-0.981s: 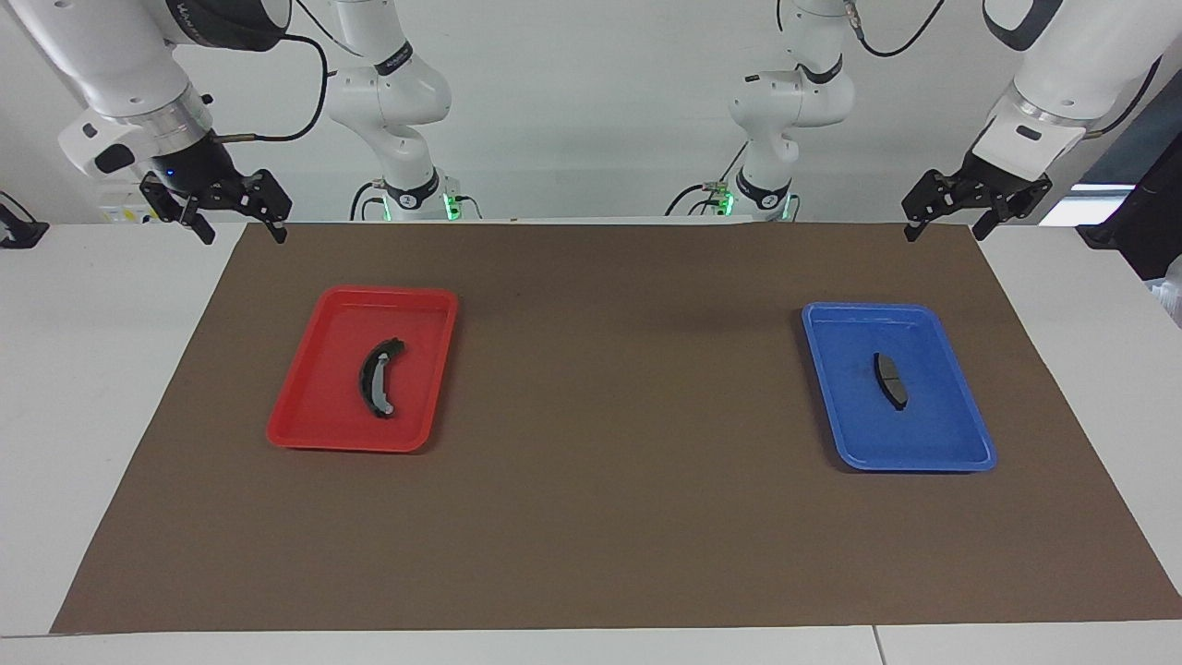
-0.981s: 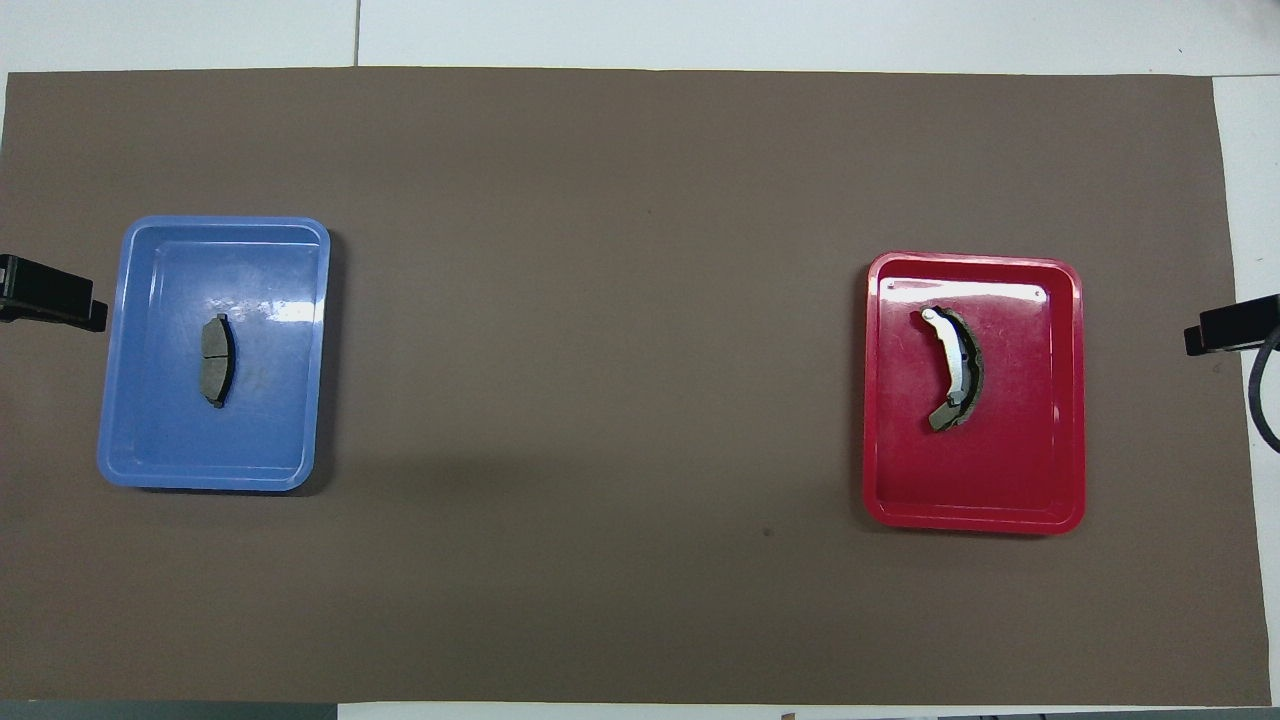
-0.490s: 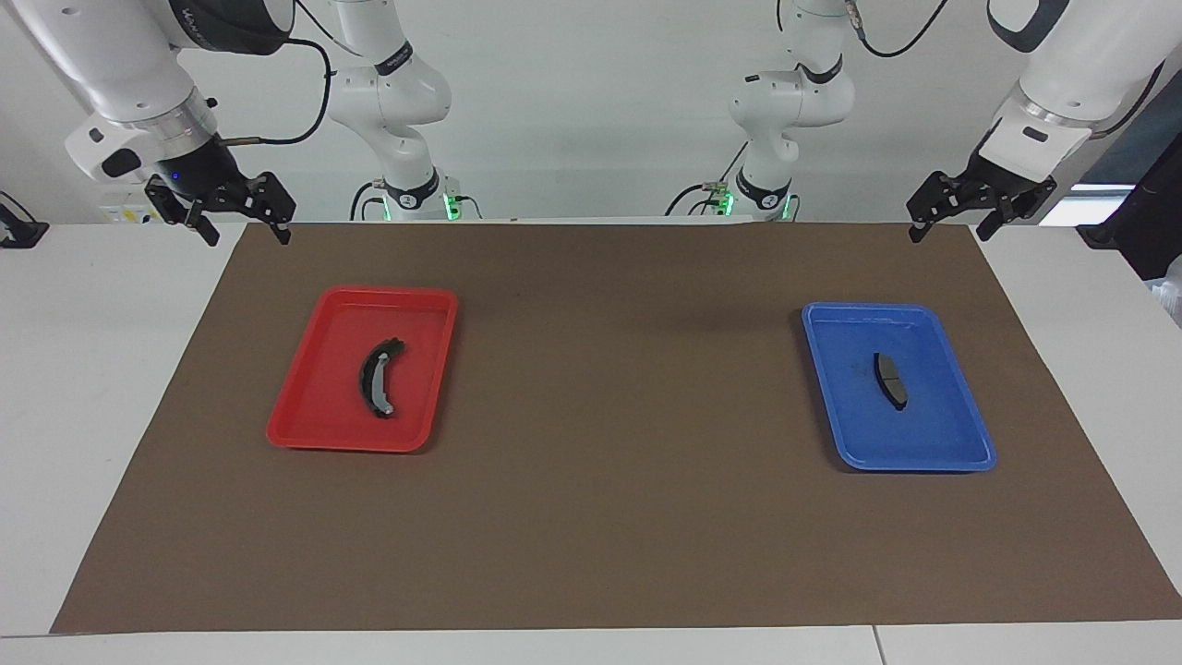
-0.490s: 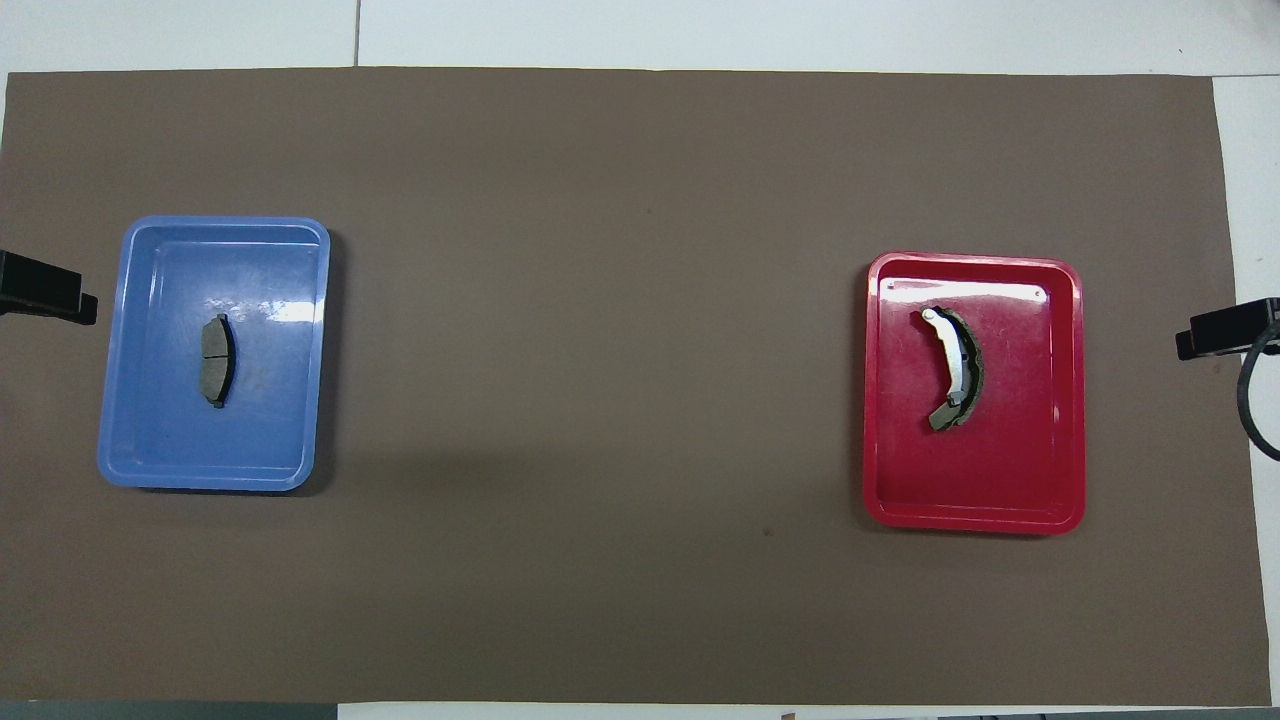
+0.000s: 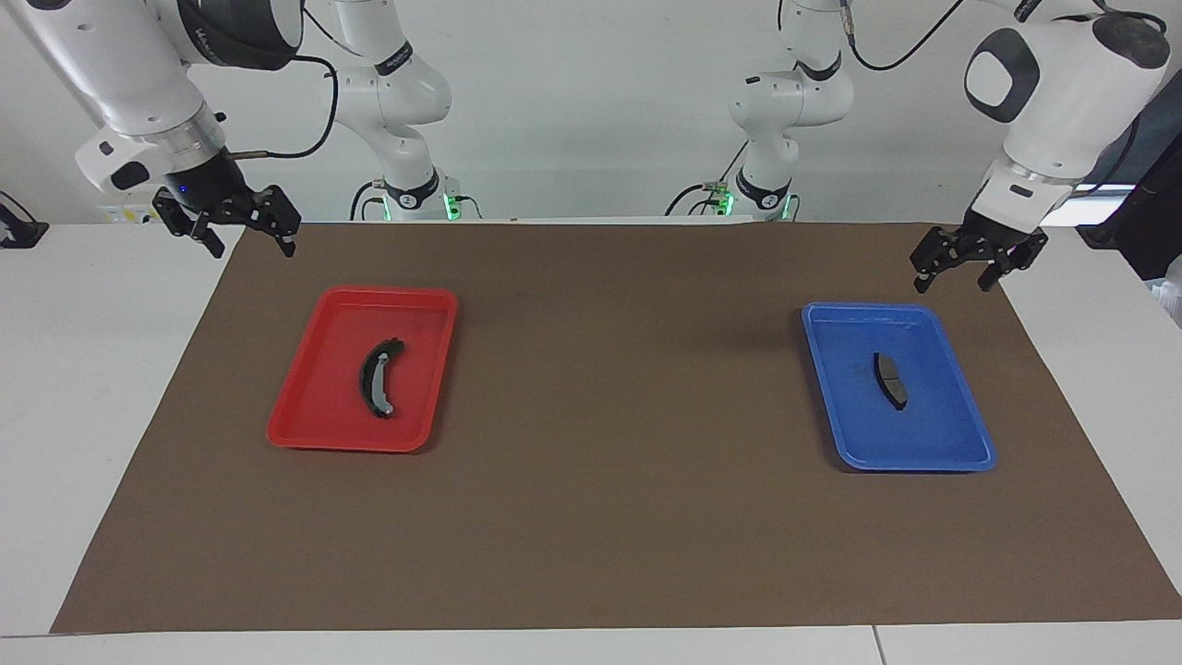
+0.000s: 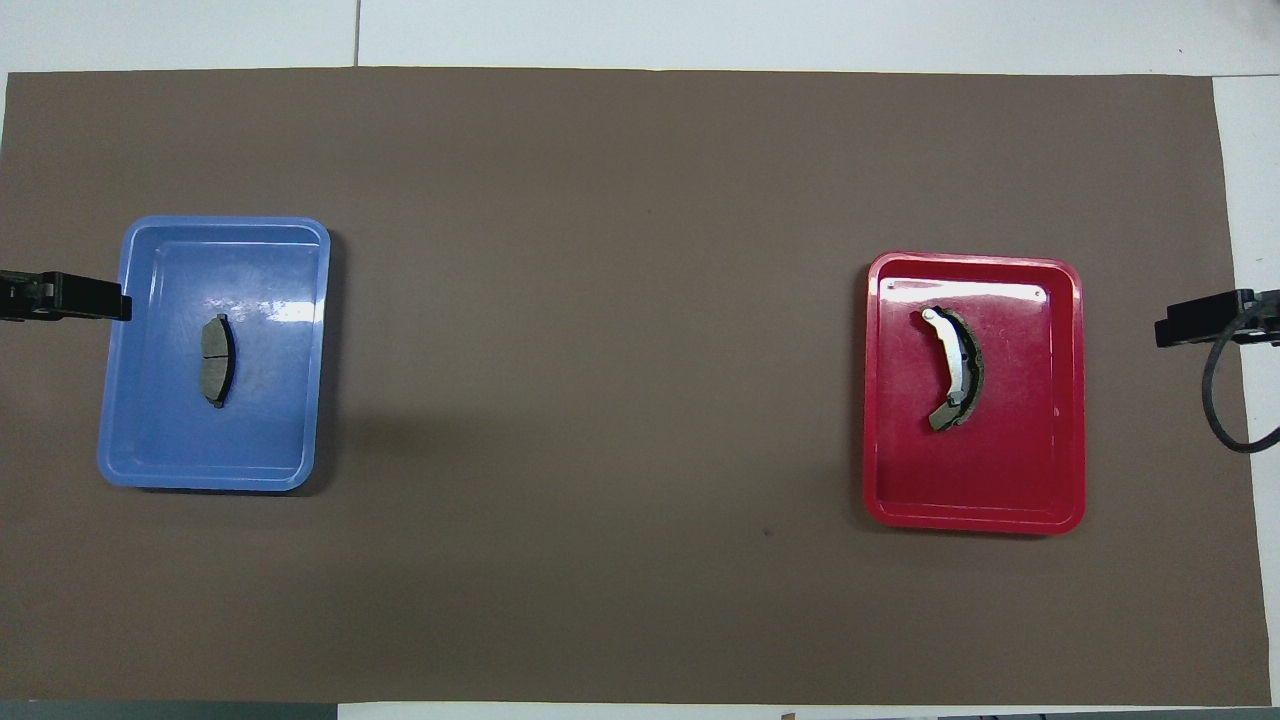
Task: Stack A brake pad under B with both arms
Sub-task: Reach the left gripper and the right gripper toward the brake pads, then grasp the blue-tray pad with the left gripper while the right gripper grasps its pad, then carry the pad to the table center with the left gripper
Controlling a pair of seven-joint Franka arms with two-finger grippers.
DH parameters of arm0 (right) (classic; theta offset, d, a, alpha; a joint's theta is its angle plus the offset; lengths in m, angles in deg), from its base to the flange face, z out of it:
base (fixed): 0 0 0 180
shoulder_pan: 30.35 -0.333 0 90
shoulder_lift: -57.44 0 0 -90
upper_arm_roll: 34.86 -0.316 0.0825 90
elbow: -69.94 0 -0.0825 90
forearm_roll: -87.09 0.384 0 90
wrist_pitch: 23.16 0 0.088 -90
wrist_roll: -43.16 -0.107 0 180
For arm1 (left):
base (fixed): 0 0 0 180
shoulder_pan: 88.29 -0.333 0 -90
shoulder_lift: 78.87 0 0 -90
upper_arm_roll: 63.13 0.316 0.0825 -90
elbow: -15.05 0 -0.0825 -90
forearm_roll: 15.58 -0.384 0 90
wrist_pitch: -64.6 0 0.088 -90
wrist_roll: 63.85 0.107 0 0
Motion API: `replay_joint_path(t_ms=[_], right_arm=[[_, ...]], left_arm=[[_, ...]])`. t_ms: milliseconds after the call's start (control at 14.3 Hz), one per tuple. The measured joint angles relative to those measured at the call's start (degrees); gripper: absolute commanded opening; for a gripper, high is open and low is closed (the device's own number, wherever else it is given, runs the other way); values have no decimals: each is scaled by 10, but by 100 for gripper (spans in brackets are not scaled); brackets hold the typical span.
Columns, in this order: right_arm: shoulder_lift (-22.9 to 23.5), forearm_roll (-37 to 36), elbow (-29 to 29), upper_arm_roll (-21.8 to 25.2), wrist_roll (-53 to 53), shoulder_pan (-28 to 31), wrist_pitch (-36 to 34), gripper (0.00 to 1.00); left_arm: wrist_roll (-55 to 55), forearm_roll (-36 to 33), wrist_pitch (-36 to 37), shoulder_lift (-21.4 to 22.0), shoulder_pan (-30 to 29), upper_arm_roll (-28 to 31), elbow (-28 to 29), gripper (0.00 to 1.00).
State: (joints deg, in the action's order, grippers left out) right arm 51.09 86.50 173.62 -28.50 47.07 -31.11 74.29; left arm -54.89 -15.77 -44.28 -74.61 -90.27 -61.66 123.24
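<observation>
Starting at the right arm's end of the table, the right gripper (image 5: 245,235) hangs in the air over the right edge of the brown mat (image 5: 609,517), its two fingers spread apart and holding nothing. Near it, on the mat, lies the red tray (image 5: 305,429), and in the tray B (image 5: 378,377) lies flat, a long curved crescent with a pale strip along its inner side, touching none of the tray's walls. Bare mat fills the middle of the table, well apart from both trays. Toward the left arm's end sits the blue tray (image 5: 960,453), with the A brake pad (image 5: 891,380) lying flat near its middle, short and nearly straight. The left gripper (image 5: 965,266) hangs in the air over the mat just beside the blue tray's left rim, its fingers spread and empty.
</observation>
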Motion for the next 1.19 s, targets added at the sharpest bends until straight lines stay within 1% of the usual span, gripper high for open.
replay_joint_path(t_ms=[140, 280, 490, 631, 771, 911, 981, 1121, 1191], right_arm=[[6, 1, 64, -1, -19, -15, 80, 100], [28, 1, 125, -3, -45, -37, 158, 100], [86, 1, 181, -4, -67, -52, 264, 100], [108, 1, 208, -4, -68, -57, 320, 100], [119, 1, 226, -4, -68, -58, 348, 100], [135, 1, 234, -4, -68, -58, 360, 100], [142, 1, 236, -4, -68, -58, 364, 92], [153, 1, 236, -4, -65, -58, 368, 82], [154, 1, 236, -4, -61, -59, 369, 81]], left_arm=[[27, 0, -60, -5, -15, 1, 49, 100], [37, 0, -113, -22, -23, 1, 87, 100], [37, 0, -183, -71, -23, 0, 114, 99], [37, 0, -222, -101, -23, 0, 125, 97], [37, 0, -245, -120, -23, 0, 137, 95], [37, 0, -274, -131, -24, 1, 157, 94], [37, 0, -291, -133, -26, 1, 170, 92], [37, 0, -316, -133, -30, 1, 195, 89], [37, 0, -322, -133, -33, 1, 204, 80]])
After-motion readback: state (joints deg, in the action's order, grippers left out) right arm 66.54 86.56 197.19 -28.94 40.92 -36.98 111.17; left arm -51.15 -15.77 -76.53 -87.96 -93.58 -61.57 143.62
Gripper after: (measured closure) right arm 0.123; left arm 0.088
